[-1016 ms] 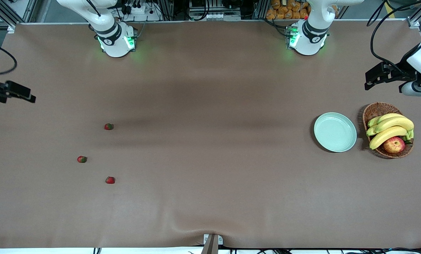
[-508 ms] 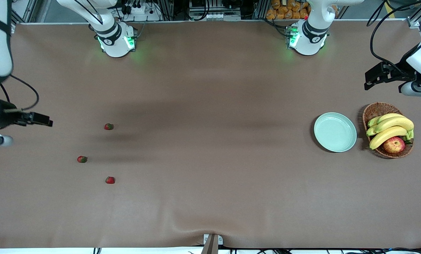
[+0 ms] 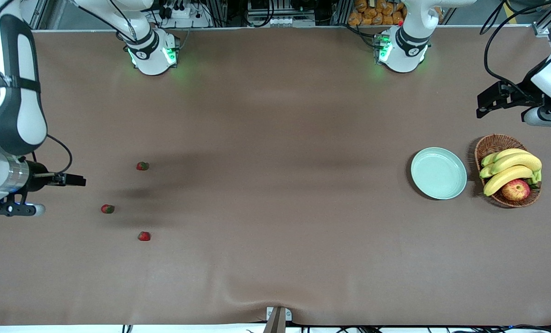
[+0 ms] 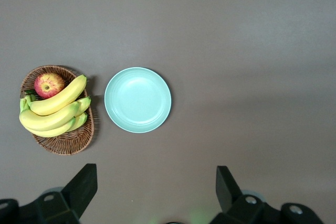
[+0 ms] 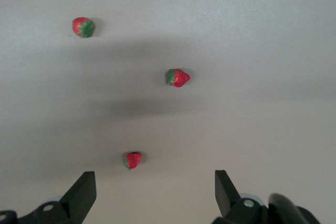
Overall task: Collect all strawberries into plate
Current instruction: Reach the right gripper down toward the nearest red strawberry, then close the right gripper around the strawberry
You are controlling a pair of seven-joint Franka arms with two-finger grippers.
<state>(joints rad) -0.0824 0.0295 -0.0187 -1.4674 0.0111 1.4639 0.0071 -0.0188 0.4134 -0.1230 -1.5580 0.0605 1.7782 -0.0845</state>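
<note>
A brown surface (image 3: 275,194) carries three strawberries (image 3: 142,166) (image 3: 107,209) (image 3: 143,236) scattered toward the right arm's end. Toward the left arm's end a pale mint-green plate (image 3: 438,173) lies just beside a wicker basket (image 3: 490,144) holding bananas (image 3: 511,169) and an apple (image 3: 516,189).

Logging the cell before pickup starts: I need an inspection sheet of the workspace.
Surface: brown table, slight wrinkle at the camera-side edge.
Job's things: three strawberries loose at the right arm's end; plate empty, beside the basket.
Clutter: basket with bananas and an apple.
End effectors: right end effector open above the strawberries; left end effector open above the plate.
Cables: black cable at the left arm.
Surroundings: frame and equipment past the bases.
</note>
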